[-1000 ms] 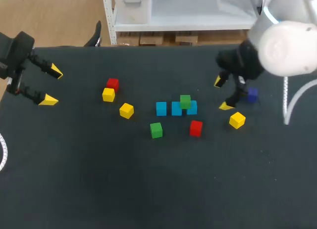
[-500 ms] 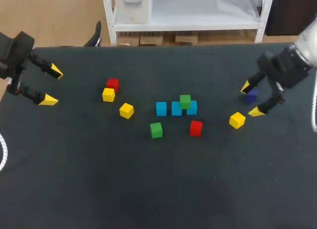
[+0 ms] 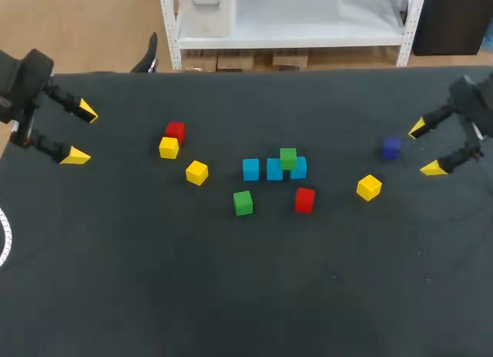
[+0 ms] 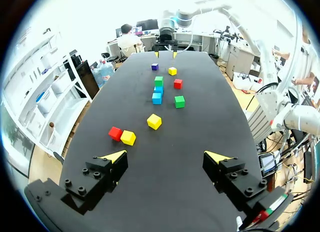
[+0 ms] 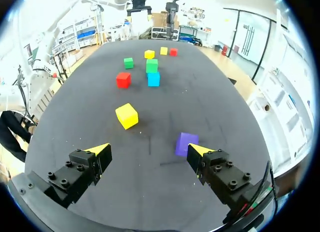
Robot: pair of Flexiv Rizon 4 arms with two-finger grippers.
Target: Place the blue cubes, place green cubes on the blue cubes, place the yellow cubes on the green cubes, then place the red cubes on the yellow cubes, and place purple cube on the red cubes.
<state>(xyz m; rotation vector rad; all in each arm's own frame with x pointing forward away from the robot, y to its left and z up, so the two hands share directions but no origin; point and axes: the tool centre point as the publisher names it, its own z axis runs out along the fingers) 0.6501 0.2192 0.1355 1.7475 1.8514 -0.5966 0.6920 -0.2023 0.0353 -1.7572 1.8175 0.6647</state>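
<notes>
Three blue cubes stand in a row at mid table, and one green cube rests on top of them. A second green cube and a red cube lie just in front of the row. Further left sit a yellow cube, another yellow cube and a red cube. A third yellow cube and the purple cube lie to the right. My right gripper is open at the right edge, the purple cube beside one finger. My left gripper is open at the far left, empty.
The black table has wide bare room along its whole front half. In the left wrist view the cubes run in a line ahead of the left gripper, with the nearest yellow cube a short way off.
My right arm has drawn back to the right, from over the purple cube to the table's right edge. Its gripper stayed open. The left arm has not moved.
</notes>
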